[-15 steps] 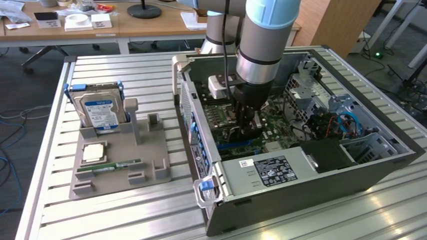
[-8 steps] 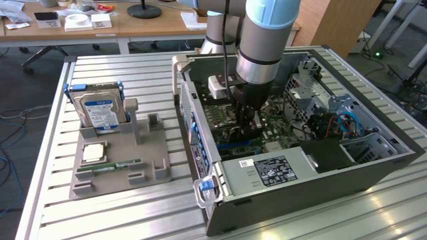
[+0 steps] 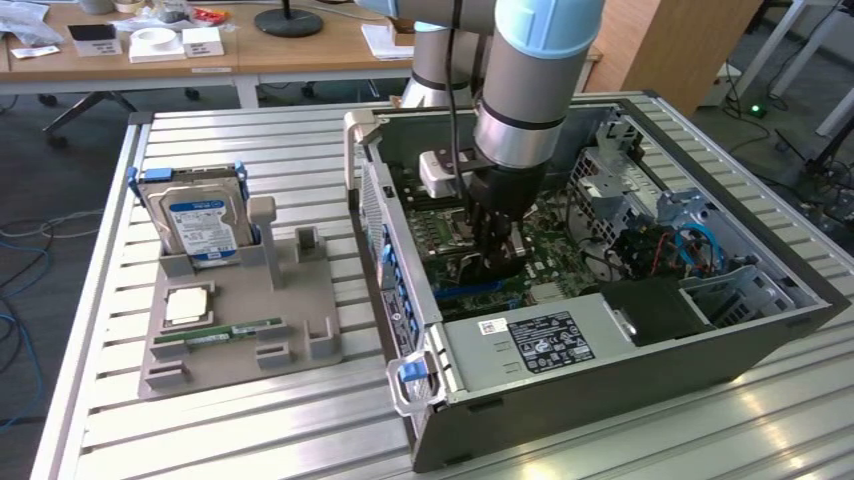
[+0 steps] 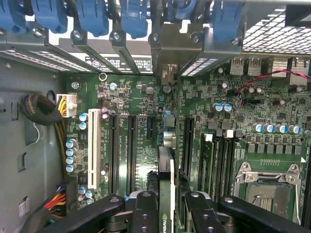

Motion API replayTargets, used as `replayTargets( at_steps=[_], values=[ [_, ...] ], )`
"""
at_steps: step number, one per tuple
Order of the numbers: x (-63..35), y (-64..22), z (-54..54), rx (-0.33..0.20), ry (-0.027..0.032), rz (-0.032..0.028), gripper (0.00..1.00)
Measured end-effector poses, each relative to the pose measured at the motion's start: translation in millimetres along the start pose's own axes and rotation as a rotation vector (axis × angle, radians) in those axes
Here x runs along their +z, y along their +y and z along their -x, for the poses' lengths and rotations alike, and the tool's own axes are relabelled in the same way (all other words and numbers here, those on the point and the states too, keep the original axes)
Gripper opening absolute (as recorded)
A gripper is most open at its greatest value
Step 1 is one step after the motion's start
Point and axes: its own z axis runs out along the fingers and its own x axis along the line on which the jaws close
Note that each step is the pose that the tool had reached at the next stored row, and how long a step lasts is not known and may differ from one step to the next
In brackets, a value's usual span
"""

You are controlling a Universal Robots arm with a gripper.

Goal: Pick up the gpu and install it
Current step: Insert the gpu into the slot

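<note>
On the slatted metal table [image 3: 267,420], we're down inside the open PC case [image 3: 747,330]. Our gripper [image 4: 170,204] is clamped on the gpu [image 4: 165,170], edge-down over the motherboard [image 4: 233,126] slots. Pickup's done, but we can't tell if it's seated.

gpu [image 4: 166,179] partly out of frame

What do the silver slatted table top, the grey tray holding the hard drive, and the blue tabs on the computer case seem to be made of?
Silver slatted table top: probably brushed aluminium; it gives bright, streaked reflections. Grey tray: likely matte plastic; its surface is dull, without shine. Blue tabs: apparently moulded plastic, smooth and slightly glossy.
</note>
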Motion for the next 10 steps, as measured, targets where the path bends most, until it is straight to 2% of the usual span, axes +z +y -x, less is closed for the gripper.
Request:
replayTargets(
  at_steps=[10],
  values=[
    [0.0, -0.2, -0.1, 0.03, 0.0011, -0.0002, 0.26]
  ],
)
